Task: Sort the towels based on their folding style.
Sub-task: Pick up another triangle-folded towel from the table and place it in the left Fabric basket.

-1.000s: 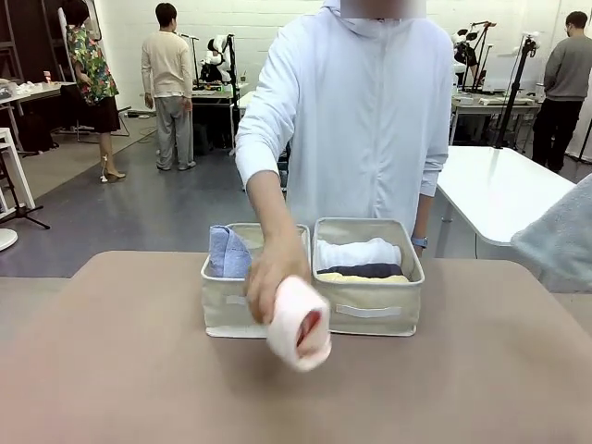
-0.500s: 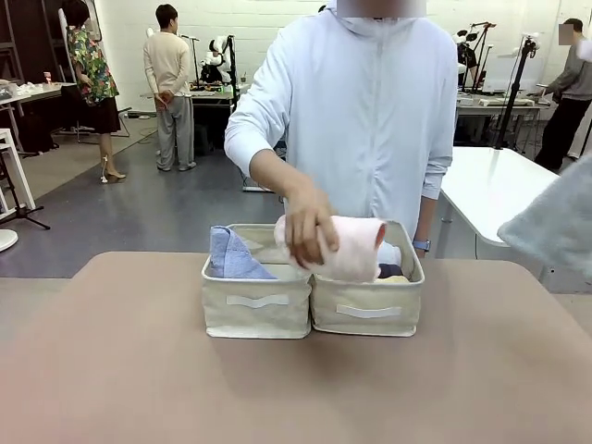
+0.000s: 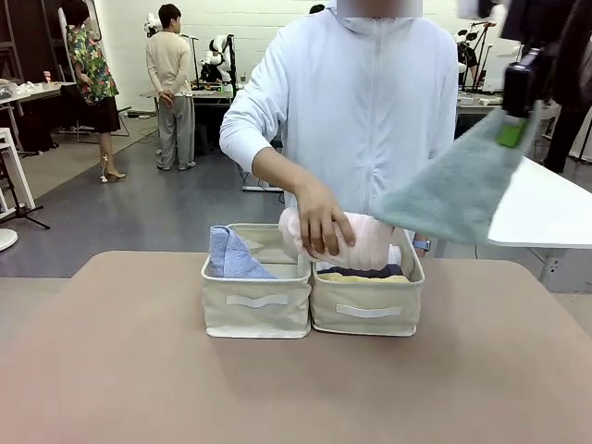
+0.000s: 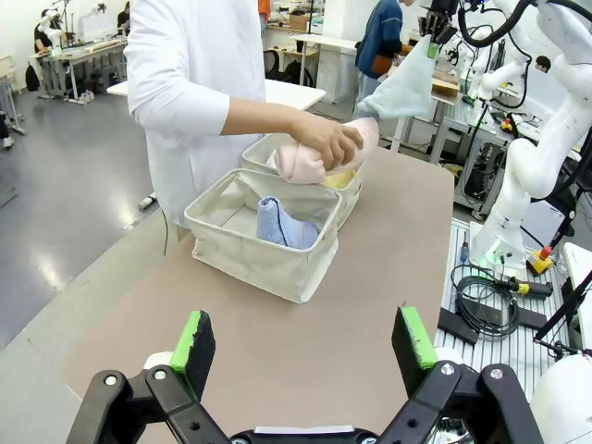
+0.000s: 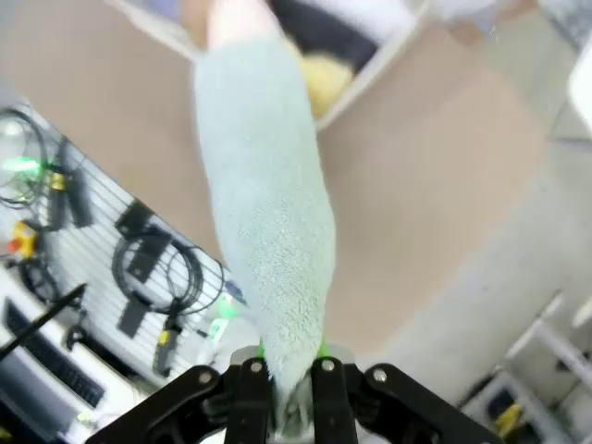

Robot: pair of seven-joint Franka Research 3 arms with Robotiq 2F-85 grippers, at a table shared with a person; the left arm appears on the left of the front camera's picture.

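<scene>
The right gripper (image 3: 511,131) hangs high at the right of the front view, above the level of the bins, with its jaws pinched tight on one corner of the grey-green towel (image 3: 451,192). That towel droops from it as a flat triangle, clear of the bench (image 3: 129,370), with its low end up beside the person's arm, over the right bin (image 3: 368,316). In the right wrist view the same towel (image 5: 270,222) runs away from the closed gripper (image 5: 285,407) in a long strip, its near end caught between the green pads. The left gripper (image 4: 305,339) is high over the near end of the bench, jaws spread as wide as they go and holding nothing, with its fingers (image 4: 194,339) pointing toward the bins. Two bins stand side by side, touching, in the middle of the bench. The blue towel (image 3: 231,254) lies folded in the left bin (image 3: 257,307), leaning on its left wall. The person's hand (image 3: 320,218) grips the rolled pink towel (image 3: 368,242) and holds it at the top of the right bin, lying across the rolls in there. Below it the edges of the dark grey towel (image 3: 365,271) and the yellow towel (image 3: 370,277) show above the front wall.
</scene>
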